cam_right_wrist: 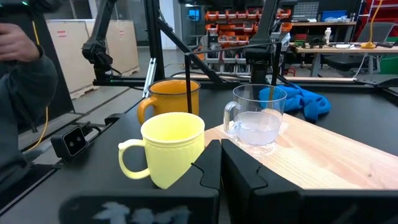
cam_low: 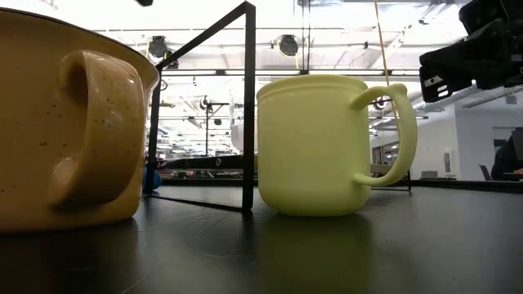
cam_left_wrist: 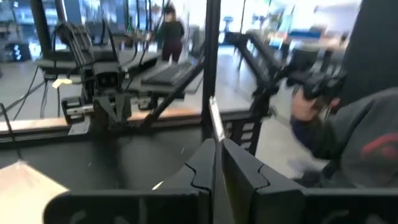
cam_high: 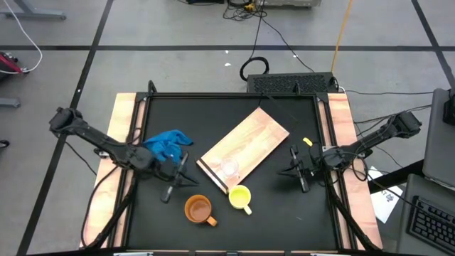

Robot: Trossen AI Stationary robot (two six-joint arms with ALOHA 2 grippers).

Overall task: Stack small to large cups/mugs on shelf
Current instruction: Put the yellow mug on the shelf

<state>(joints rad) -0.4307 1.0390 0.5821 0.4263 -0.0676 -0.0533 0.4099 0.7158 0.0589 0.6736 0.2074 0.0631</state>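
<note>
High view gives you the layout: the shelf (cam_high: pixel 245 151) lies diagonally across the middle of the black table (cam_high: pixel 284 213), with its dark edge strip at the end nearer the front edge, and the clear glass cup (cam_high: pixel 229 168) already stands on that end of the board. The yellow cup (cam_high: pixel 239 197) sits on the tabletop just off the shelf's near corner, handle pointing toward the front edge, and the orange-brown cup (cam_high: pixel 198 208) stands just beside it, toward the left front. Neither is on the board yet, so you likely have two of three cups left to place. Your right gripper (cam_high: pixel 299 173) hangs above the table's right side, well apart from the cups, with its fingers (cam_right_wrist: pixel 239 174) pressed together and nothing between them; its wrist view faces the yellow cup straight on, which suggests that cup is the natural next pick. Your left gripper (cam_high: pixel 175 181) hovers near the left side, just beside the blue cloth (cam_high: pixel 165 144) and close to the orange-brown cup; its fingers (cam_left_wrist: pixel 242 171) are likewise clenched empty. You would need to spread either pair before reaching. A person (cam_left_wrist: pixel 354 134) sits beyond the table's edge in the left wrist view.
</note>
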